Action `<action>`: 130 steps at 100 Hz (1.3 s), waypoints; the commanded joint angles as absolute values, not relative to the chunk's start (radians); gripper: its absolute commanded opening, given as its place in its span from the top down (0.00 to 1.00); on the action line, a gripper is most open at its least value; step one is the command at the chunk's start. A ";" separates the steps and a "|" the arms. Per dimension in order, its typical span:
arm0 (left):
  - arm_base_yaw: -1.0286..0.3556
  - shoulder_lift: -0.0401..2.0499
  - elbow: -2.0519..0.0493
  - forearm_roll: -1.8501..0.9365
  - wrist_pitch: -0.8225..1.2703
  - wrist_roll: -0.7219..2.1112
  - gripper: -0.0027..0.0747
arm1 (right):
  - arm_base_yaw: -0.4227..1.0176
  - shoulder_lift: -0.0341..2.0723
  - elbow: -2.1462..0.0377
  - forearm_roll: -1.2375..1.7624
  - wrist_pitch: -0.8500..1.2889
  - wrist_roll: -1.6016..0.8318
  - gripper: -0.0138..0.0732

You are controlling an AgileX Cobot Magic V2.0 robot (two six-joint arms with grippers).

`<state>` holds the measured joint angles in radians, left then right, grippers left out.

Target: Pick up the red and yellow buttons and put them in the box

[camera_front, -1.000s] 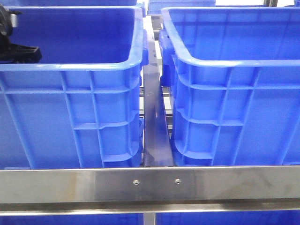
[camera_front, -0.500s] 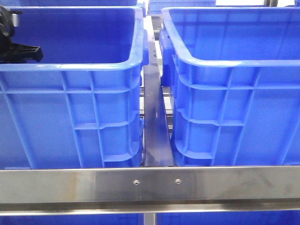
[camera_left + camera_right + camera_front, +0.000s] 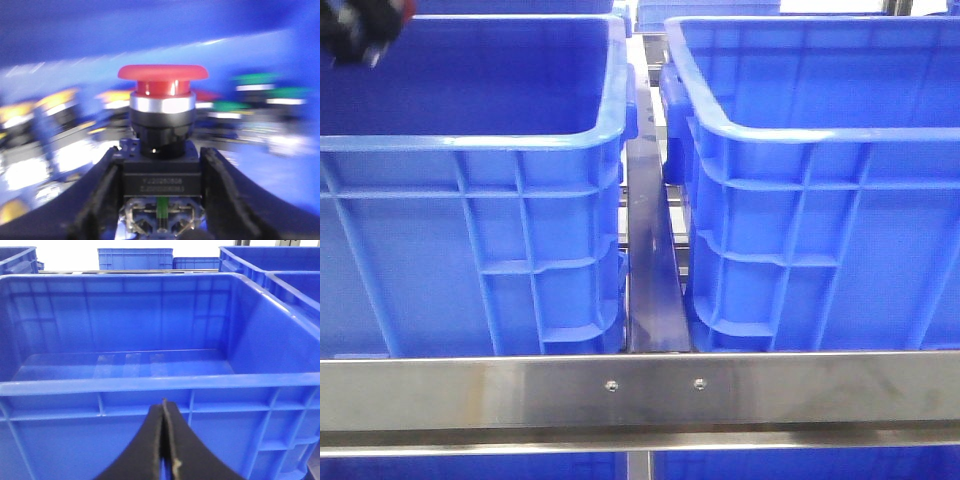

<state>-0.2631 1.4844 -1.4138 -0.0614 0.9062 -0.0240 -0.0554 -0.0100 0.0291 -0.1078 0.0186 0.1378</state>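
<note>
In the left wrist view my left gripper is shut on the red button, its jaws clamped on the black base under the red domed cap. Behind it, blurred, lie several yellow buttons and green ones in a blue crate. In the front view the left gripper is a dark blur with a speck of red above the far left of the left blue crate. My right gripper is shut and empty, in front of the outer wall of an empty blue box.
A second blue crate stands on the right in the front view, with a steel bar running between the two crates and a steel rail across the front. More blue crates stand behind in the right wrist view.
My left gripper has risen from inside the left crate to above its rim, at the top left corner of the front view, now blurred by motion.
</note>
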 commanded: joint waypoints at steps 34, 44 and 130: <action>-0.582 1.343 -1.445 -0.197 0.896 0.082 0.75 | -0.058 -0.034 0.012 -0.115 -0.058 0.140 0.91; -0.658 1.349 -1.445 -0.197 0.884 0.082 0.75 | -0.058 -0.034 0.012 -0.115 -0.058 0.140 0.91; -0.790 1.373 -1.445 -0.202 0.870 0.082 0.75 | -0.021 0.044 -0.225 -0.115 0.183 0.141 0.91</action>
